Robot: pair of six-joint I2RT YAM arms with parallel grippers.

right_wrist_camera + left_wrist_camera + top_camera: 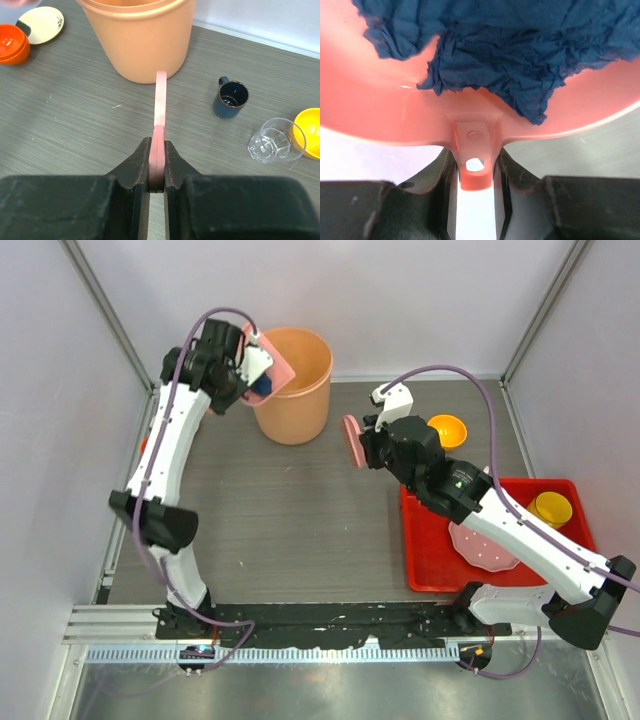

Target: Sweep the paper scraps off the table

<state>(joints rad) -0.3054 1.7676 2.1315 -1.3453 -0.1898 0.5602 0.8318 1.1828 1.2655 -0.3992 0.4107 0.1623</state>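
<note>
While the left claw (pixel 475 167) was clamped on the tab handle of the pink dustpan (pixel 380 110), one finger pressed against each side of the tab, the pan was raised and tipped at the left rim of the tall orange bin (pixel 300 410) at the far side of the counter (pixel 290 530). The paper scraps (pixel 510 55) that showed were crumpled dark blue pieces lying in the hollow of the pan and touching its wall. Whether scraps of other colours lay under them could not be told.

The right claw (pixel 157 172) was closed tight on a thin pink brush (pixel 160 100), held edge-on and pointing toward the foot of the bin. From above, the brush stood just to the right of the bin and apart from it. Its edge was well clear of the counter.

As a judgement, the gathering looked finished. No loose scrap appeared on the wood grain in the overhead view or in the right wrist view, though the arms hid part of the surface. The things in sight there included a dark blue cup (pixel 231 97), a clear plastic cup (pixel 272 142) lying on its side and the red tray (pixel 430 575), and none of them belonged to the sweeping.

What seemed left was the emptying. The blue paper sat in the pan and had not dropped, so a steeper tilt over the mouth of the bin was probably needed to shed it.
</note>
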